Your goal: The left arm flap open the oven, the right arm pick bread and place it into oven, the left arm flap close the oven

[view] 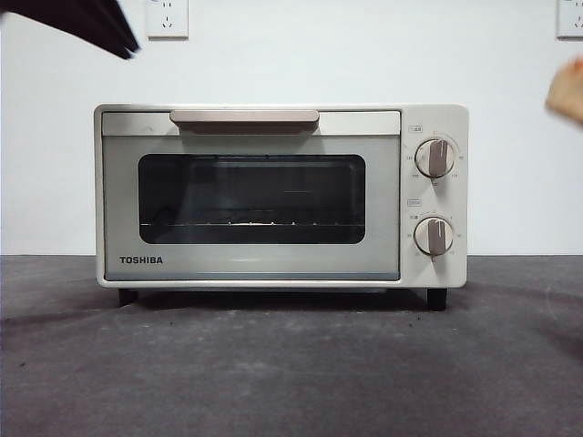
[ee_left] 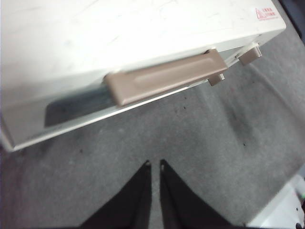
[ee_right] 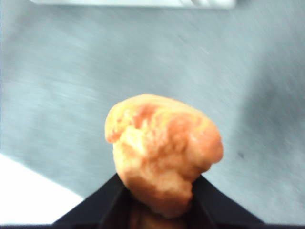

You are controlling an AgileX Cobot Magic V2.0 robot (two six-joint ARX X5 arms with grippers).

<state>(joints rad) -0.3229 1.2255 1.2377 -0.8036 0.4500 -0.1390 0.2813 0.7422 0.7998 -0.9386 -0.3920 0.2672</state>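
The cream-white oven (view: 437, 123) stands on the table with its door shut, the taupe handle (view: 244, 116) along the door's top edge. My left gripper (ee_left: 155, 164) hangs above the table in front of that handle (ee_left: 164, 78), shut and holding nothing; it shows as a black tip (view: 126, 44) at the top left of the front view. My right gripper (ee_right: 159, 195) is shut on the golden-orange bread (ee_right: 162, 148) and holds it in the air above the table. That bread (view: 568, 91) appears blurred at the right edge of the front view, beside the oven's top.
A dark grey cloth (view: 291, 364) covers the table in front of the oven. Two knobs (view: 435, 157) sit on the oven's right panel. Wall sockets (view: 167, 16) are behind. A white object (ee_left: 286, 210) lies near the left gripper.
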